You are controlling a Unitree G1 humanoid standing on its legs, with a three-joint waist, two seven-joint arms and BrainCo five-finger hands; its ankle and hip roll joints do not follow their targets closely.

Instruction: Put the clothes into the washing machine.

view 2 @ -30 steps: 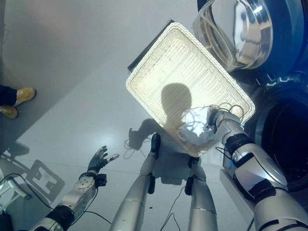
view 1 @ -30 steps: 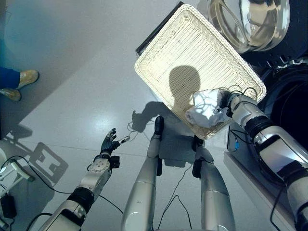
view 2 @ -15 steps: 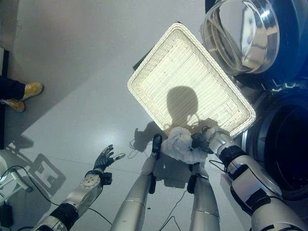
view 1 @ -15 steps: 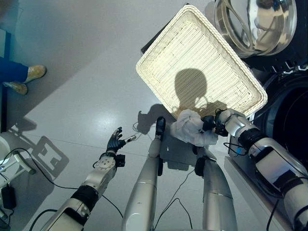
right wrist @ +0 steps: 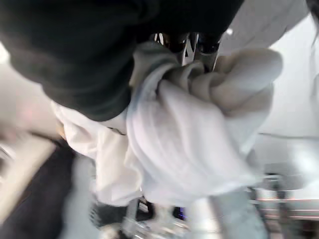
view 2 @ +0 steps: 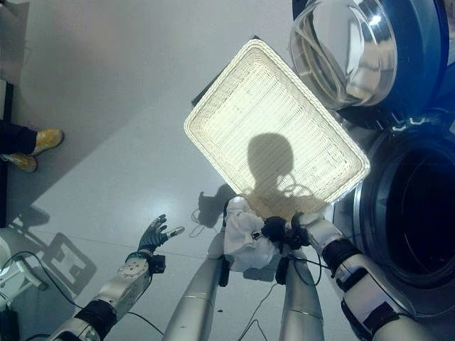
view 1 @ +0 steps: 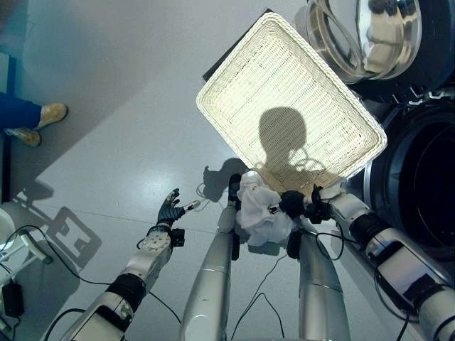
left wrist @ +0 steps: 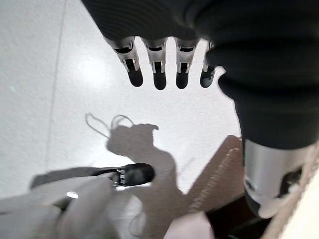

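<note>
A bunched white garment (view 1: 257, 209) hangs in the air just off the near edge of the white wicker basket (view 1: 284, 78), with my right hand (view 1: 295, 204) shut on it. In the right wrist view the white cloth (right wrist: 194, 134) bulges out between the curled fingers. The washing machine's dark drum opening (view 1: 426, 185) lies to the right, its round glass door (view 1: 362, 35) swung open beyond it. My left hand (view 1: 168, 210) hovers over the grey floor at the lower left, fingers straight and spread, holding nothing.
The basket rests on the floor with a dark flat thing (view 1: 213, 69) under its far left edge. A person's blue trouser leg and tan shoes (view 1: 39, 117) stand at the far left.
My right hand has drawn the white garment further left and toward me, off the basket's near edge. The left hand has hardly moved.
</note>
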